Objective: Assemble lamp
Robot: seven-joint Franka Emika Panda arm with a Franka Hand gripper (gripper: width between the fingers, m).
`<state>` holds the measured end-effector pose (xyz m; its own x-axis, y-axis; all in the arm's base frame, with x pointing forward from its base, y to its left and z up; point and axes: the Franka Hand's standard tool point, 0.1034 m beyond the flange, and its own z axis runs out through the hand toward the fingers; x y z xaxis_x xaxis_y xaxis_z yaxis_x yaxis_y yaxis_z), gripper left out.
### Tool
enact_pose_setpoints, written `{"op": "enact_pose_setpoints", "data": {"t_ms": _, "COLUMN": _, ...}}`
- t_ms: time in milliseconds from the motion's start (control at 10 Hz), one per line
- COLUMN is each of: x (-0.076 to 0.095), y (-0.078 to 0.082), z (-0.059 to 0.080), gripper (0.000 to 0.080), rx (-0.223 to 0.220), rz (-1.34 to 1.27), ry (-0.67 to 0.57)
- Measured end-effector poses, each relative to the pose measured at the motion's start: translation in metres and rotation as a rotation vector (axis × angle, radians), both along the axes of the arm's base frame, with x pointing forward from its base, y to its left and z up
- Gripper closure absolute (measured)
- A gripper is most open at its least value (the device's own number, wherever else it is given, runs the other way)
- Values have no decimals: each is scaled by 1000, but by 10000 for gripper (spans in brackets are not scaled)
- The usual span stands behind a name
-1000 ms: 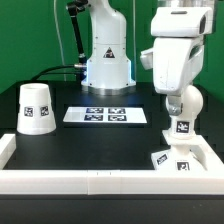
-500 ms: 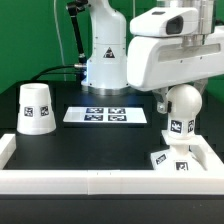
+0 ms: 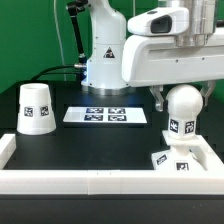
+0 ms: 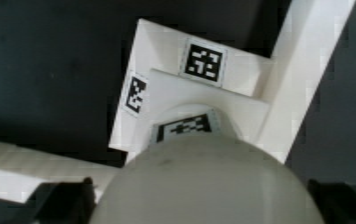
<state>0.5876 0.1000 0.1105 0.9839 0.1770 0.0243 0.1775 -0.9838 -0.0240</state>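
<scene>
The ball-topped bulb (image 3: 183,108) stands upright on the flat square base (image 3: 166,159), which sits in the corner of the white frame at the exterior view's right. My gripper (image 3: 183,98) hangs over the bulb with one finger on each side of its ball top, and it is closed on the ball top. In the wrist view the bulb (image 4: 201,165) fills the space between my dark fingers (image 4: 59,200), with the tagged base (image 4: 193,65) beyond it. The cone shade (image 3: 36,107) stands alone at the exterior view's left.
The marker board (image 3: 106,115) lies flat in the middle of the black table. A low white frame wall (image 3: 90,181) runs along the front and sides. The arm's own pedestal (image 3: 105,62) stands behind the marker board.
The hand has turned about an eighth of a turn with the bulb in its grip, from its narrow side to its broad side facing the camera. The bulb, base and shade have stayed where they were.
</scene>
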Motion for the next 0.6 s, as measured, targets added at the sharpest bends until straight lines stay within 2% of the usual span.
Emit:
{"op": "enact_pose_setpoints", "data": {"t_ms": 200, "x": 0, "y": 0, "z": 0, "gripper": 222, "rx": 3, "rz": -134, "ry": 4}}
{"op": "enact_pose_setpoints", "data": {"t_ms": 400, "x": 0, "y": 0, "z": 0, "gripper": 222, "rx": 39, "rz": -420, "ry": 11}}
{"op": "enact_pose_setpoints", "data": {"t_ms": 600, "x": 0, "y": 2, "z": 1, "gripper": 222, "rx": 48, "rz": -645, "ry": 22}}
